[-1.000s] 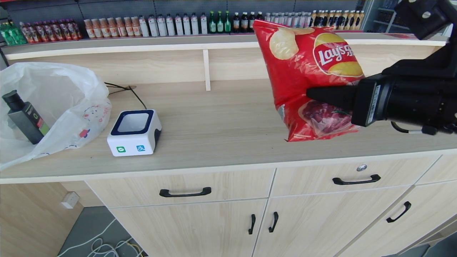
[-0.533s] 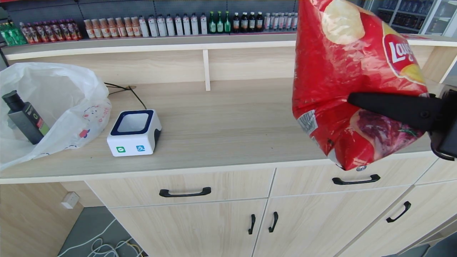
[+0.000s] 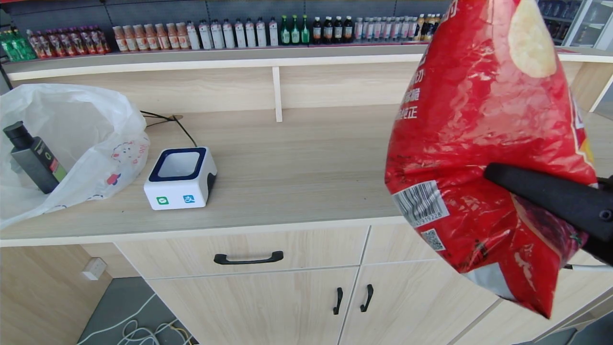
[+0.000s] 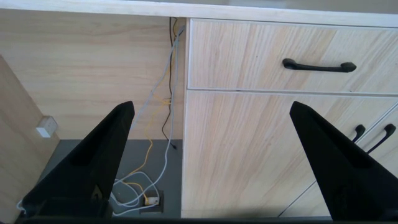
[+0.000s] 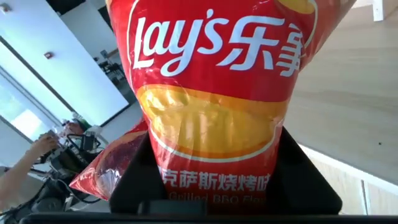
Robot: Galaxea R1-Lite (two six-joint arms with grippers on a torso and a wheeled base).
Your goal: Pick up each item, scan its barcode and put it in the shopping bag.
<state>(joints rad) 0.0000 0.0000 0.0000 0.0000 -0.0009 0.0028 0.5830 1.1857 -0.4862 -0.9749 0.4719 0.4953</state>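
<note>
Counter holds scanner; right fingers seemingly clamp chip bag; left fingers apart.

barcode and qr code on chip bag; icons on scanner

Top of chip bag off-frame

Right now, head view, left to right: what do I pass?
shopping bag → barcode scanner → chip bag
</note>
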